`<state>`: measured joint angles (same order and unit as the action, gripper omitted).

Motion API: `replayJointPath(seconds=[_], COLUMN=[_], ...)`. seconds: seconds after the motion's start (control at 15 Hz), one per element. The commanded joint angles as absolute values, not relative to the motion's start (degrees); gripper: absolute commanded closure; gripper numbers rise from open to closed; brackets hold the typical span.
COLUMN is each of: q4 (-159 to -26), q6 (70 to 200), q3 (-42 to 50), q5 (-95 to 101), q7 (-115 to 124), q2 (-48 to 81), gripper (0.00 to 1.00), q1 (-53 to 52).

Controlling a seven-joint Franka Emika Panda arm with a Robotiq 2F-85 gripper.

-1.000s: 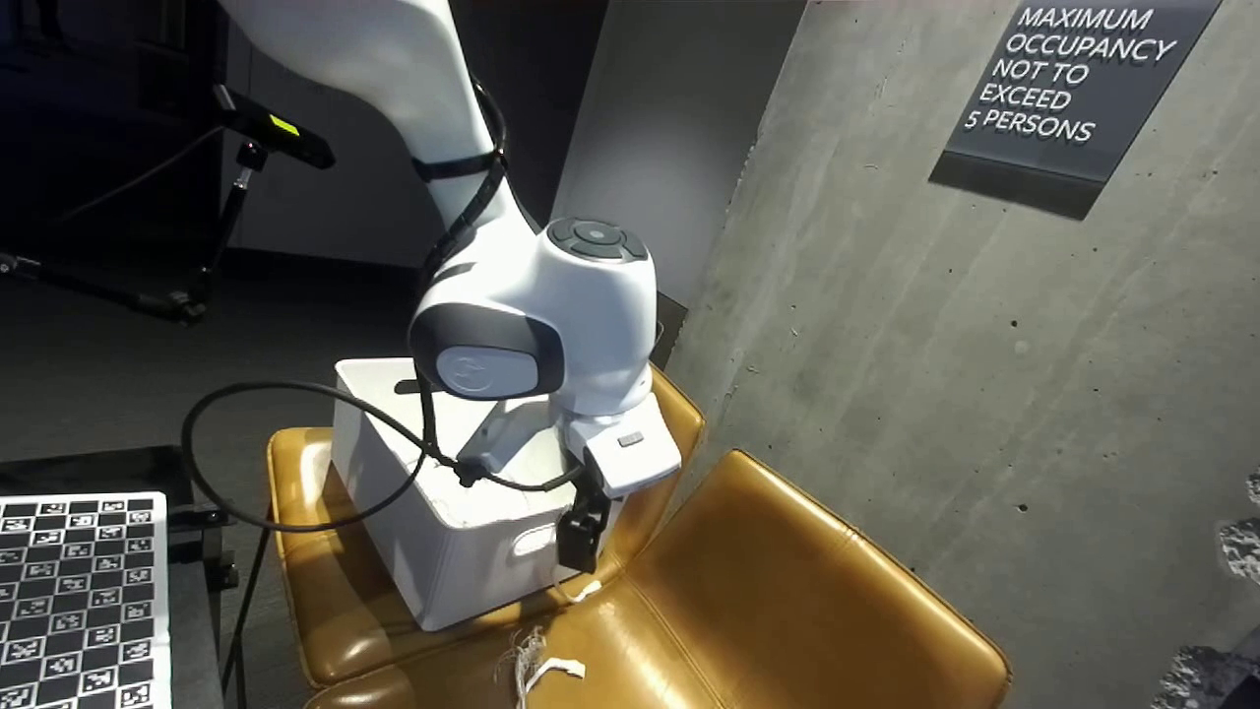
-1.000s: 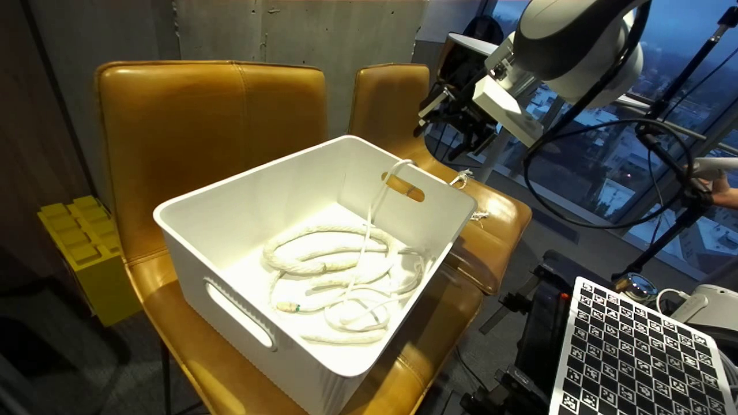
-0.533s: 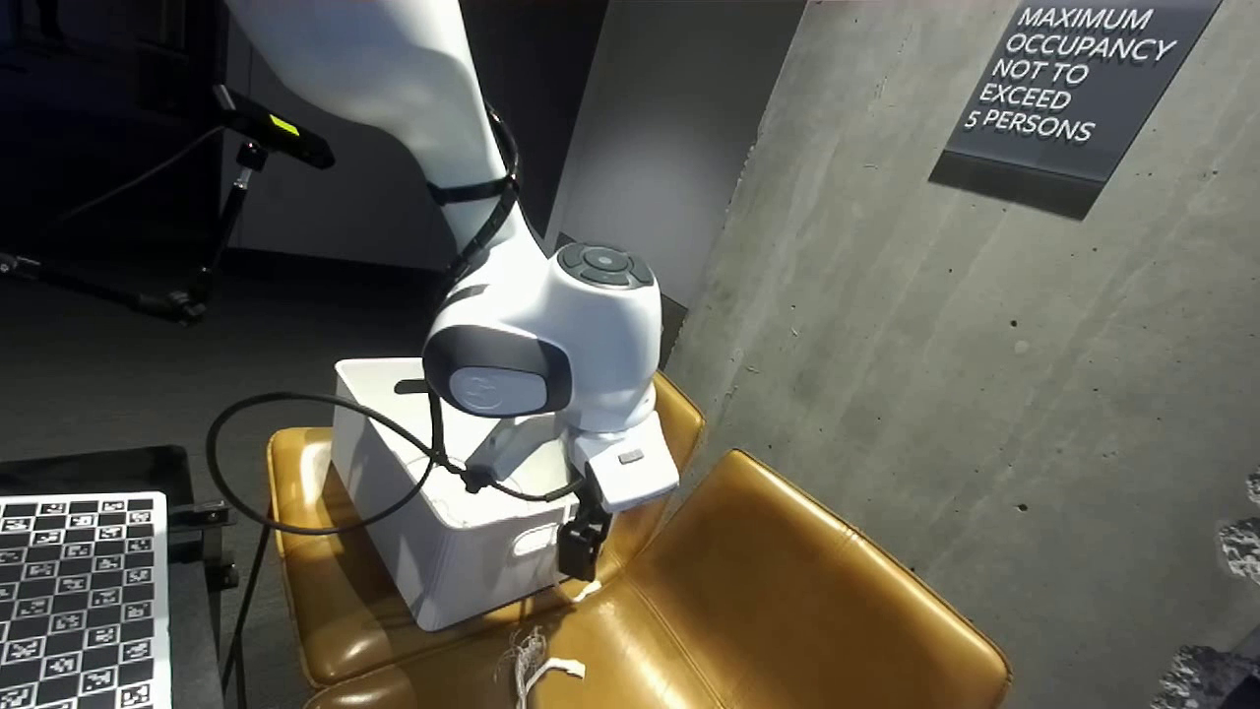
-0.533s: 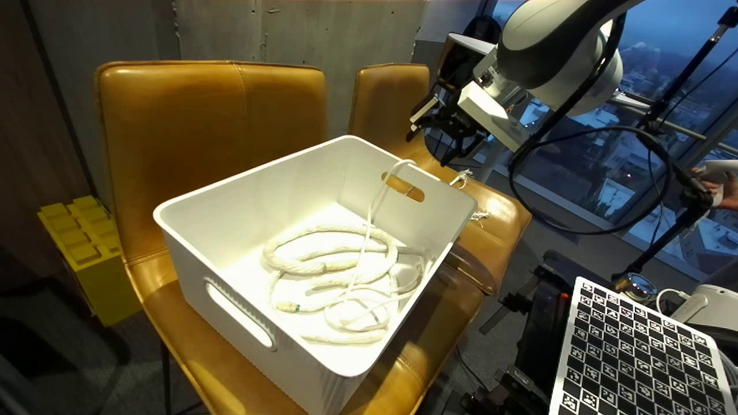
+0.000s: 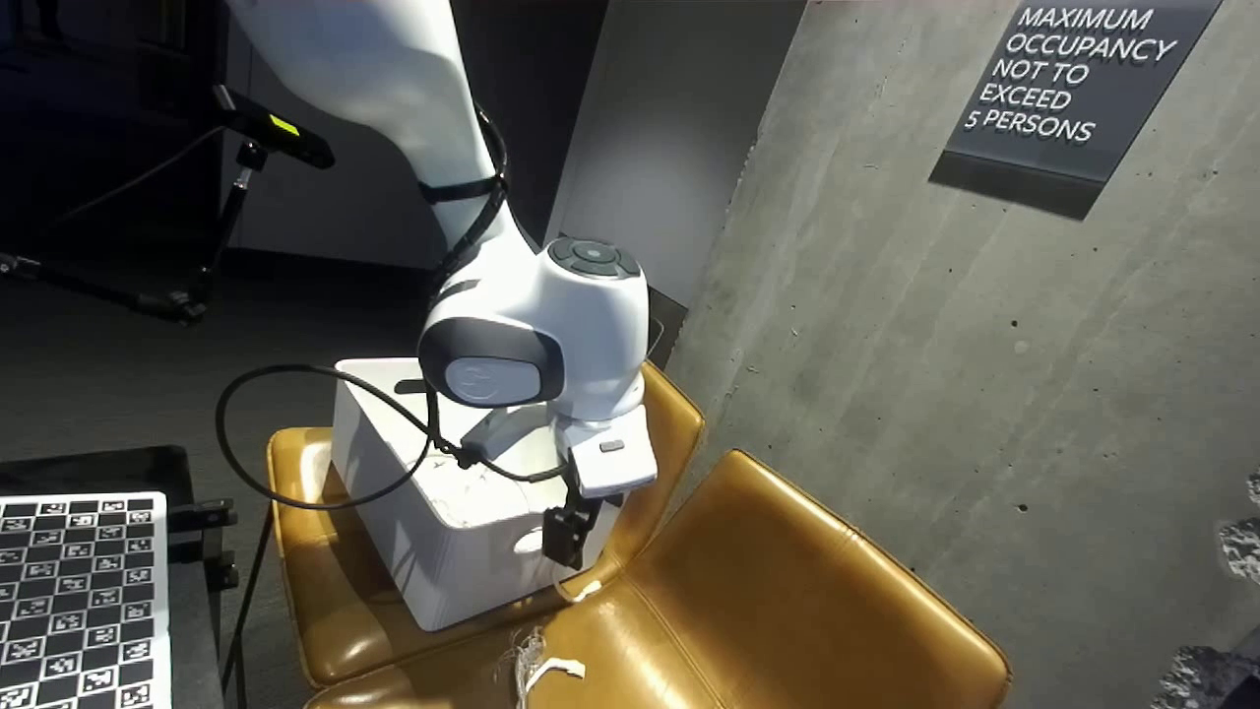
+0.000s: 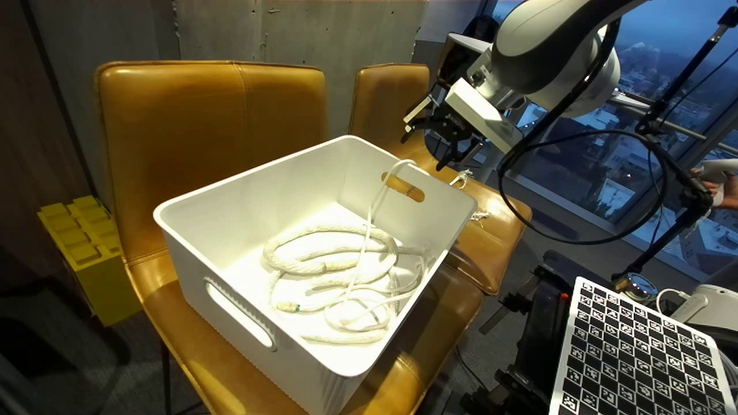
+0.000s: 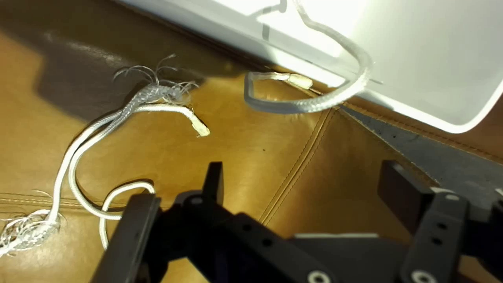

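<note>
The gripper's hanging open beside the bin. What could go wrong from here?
Lowering the gripper could snag the white cord draped over the rim of the white bin and pull it askew. The frayed cord on the tan seat has loose strands that may tangle in the fingers or slip from a grip. The black cable looping beside the arm might catch on the bin if the arm swings.

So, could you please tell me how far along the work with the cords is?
Done, it seems: a rope lies looped in the bin. In hand: nothing is gripped; the open gripper hovers near the cord hanging out of the bin. Left, probably: that cord and the frayed cord on the next chair, if both belong inside.
</note>
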<state>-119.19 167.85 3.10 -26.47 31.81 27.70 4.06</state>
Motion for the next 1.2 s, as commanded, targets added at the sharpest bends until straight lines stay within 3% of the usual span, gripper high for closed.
replayJointPath(seconds=[0.0,0.73,0.8,0.93,1.13], q4=[-119.09,-118.99,-118.95,-118.86,-118.7], q6=[166.98,165.62,165.68,165.64,165.62], q3=[4.69,4.26,4.31,4.36,4.47], q5=[-26.74,-26.41,-26.32,-26.19,-26.01], q7=[34.44,39.05,39.32,39.67,40.33], q2=[27.72,28.74,29.04,29.5,30.0], gripper=[0.0,0.01,0.25,0.29,0.52], q1=[2.57,1.19,1.05,0.85,0.48])
